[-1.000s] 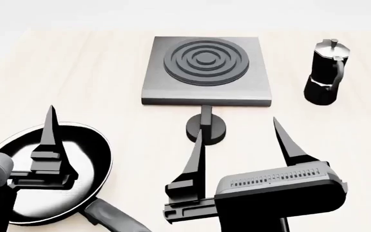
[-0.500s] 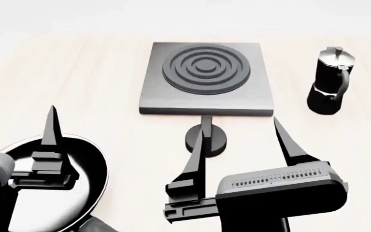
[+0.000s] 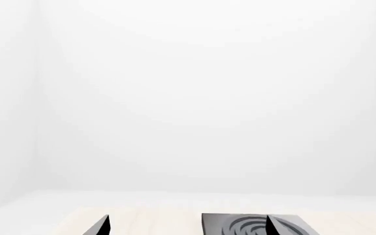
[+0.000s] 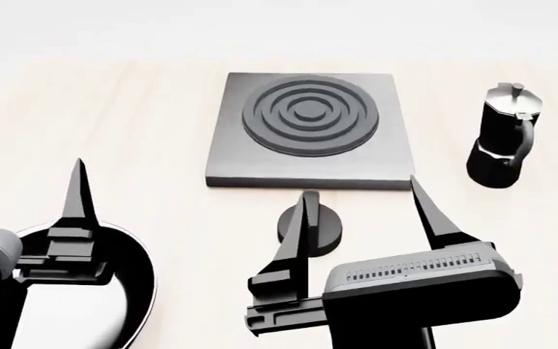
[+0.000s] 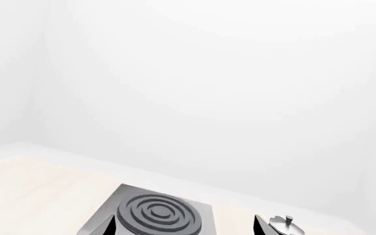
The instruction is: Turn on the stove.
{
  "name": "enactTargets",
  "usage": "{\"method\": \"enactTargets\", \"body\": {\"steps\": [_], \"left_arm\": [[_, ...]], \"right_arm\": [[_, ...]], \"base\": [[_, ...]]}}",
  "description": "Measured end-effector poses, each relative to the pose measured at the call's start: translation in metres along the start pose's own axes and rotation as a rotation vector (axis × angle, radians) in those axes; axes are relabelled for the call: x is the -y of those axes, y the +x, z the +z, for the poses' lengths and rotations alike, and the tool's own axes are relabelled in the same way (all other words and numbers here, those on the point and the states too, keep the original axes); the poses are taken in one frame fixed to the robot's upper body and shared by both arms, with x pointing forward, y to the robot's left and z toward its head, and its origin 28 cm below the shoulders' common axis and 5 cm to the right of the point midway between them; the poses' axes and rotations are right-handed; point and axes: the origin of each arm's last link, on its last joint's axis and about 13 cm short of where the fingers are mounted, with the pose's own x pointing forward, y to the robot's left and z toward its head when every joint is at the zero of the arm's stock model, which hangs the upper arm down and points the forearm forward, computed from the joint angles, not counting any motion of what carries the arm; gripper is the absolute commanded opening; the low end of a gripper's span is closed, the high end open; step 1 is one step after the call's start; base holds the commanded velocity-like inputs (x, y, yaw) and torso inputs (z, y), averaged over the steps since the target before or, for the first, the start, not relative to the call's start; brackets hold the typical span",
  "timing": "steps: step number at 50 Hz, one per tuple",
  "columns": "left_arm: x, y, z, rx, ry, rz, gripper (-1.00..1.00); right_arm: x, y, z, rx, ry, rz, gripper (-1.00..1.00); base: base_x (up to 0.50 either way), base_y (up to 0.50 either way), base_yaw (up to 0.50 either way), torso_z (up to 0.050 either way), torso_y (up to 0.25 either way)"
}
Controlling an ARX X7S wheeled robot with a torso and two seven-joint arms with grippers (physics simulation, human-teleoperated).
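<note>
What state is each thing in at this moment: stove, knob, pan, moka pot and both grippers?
stove: flat on the table, burner bare.
knob: apart from the slab's near edge, untouched.
frying pan: empty, partly cut off by the frame.
moka pot: upright, lid shut.
left gripper: open, holding nothing.
right gripper: open, above the table near the knob.

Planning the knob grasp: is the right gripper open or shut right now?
Open. In the head view the right gripper has its two fingers spread wide apart, nothing between them, just short of the stove's knob.
</note>
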Motion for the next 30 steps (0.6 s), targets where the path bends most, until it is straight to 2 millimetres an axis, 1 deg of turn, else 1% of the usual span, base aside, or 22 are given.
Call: {"method": "enactTargets", "body": {"steps": [30], "left_arm": [[0.0004,-0.001,0.0017,0.002,-0.001,-0.003,1.0]], "right_arm": [[0.0002,-0.0001,0.0003,-0.001,-0.001,-0.003,1.0]], "base": [[0.11,0.0,0.0,0.0,0.0]]}}
